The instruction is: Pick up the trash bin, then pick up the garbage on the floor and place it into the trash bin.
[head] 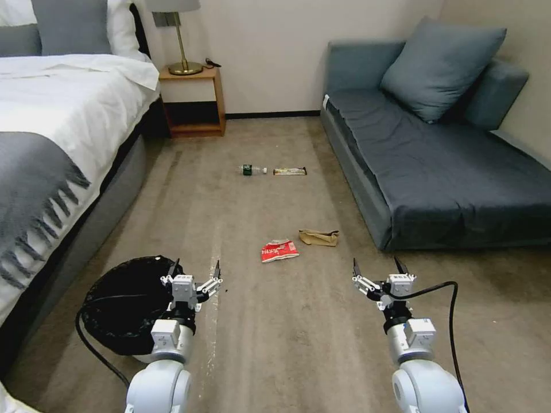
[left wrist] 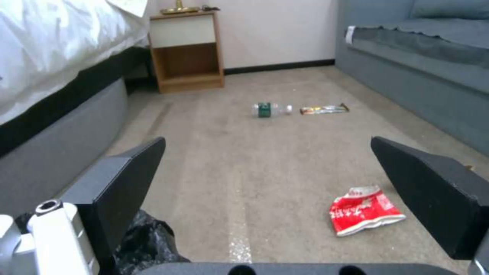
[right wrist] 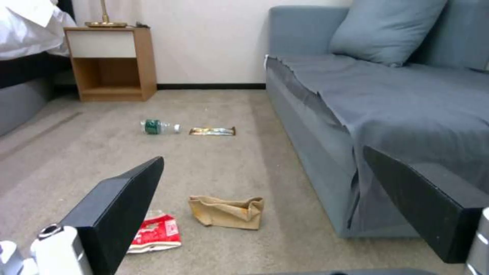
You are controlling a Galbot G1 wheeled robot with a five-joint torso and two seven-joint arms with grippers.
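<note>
While both arms are raised low over the carpet, the left end effector [head: 195, 274] hovers with its black fingers spread wide and empty just beside the right rim of the round, low white trash bin lined with a black plastic bag [head: 123, 304], which stands on the floor close to the grey-based bed with white linen [head: 63, 115]; a fold of the black liner shows by the left finger in the left wrist view. The right end effector [head: 379, 269] is likewise wide open, holding nothing, over bare carpet near the grey-blue sofa [head: 447, 166]. The bin is judged light and fairly stiff at its rim, so the rim edge is the likely place to take hold, though the slack liner may slip under the fingers. Just beyond the end effectors lie the crumpled red-and-white snack packet [head: 279, 250] and, beside it toward the sofa, the flattened brown paper bag [head: 319, 237]; both look very light and soft, and are best pinched at a raised fold. Farther off lie the small clear green-labelled bottle [head: 252, 170], on its side, light, rigid and apt to roll, and just beside it the long gold-black wrapper [head: 290, 171], flat and thin. A wooden nightstand [head: 192, 100] stands against the far wall.
</note>
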